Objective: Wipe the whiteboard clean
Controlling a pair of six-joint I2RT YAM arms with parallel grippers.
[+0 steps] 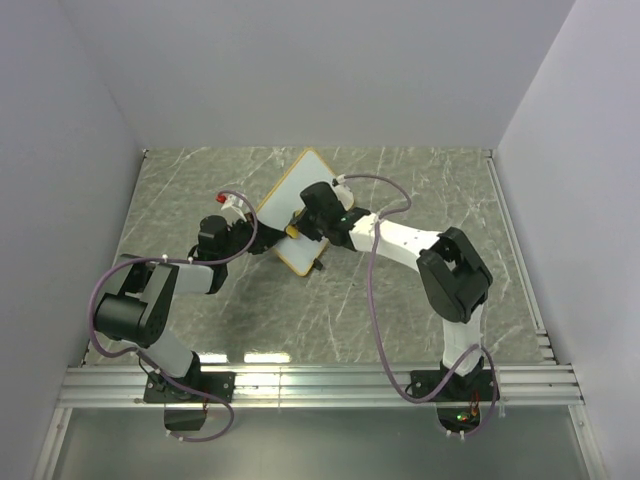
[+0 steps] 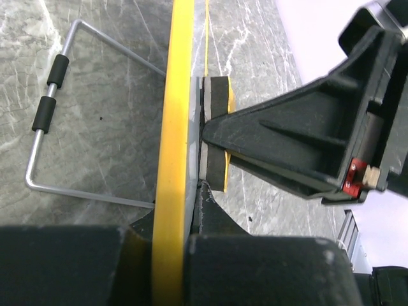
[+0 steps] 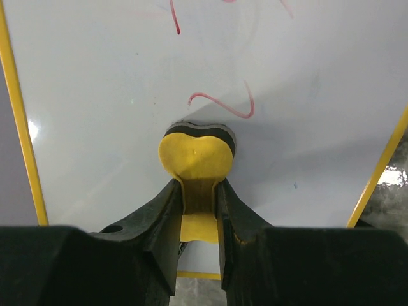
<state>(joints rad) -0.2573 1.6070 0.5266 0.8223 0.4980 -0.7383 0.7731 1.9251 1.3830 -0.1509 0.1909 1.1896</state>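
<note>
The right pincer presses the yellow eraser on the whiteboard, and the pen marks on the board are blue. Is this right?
No. The pen marks are red, not blue; the right wrist view shows it. The right pincer does press the yellow eraser on the whiteboard.

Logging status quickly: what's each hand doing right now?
Left hand: closed on the edge of the whiteboard.
Right hand: closed on the eraser, pressed against the whiteboard.

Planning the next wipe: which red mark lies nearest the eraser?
The wavy squiggle just above the eraser; the other strokes sit at the picture's top edge.
</note>
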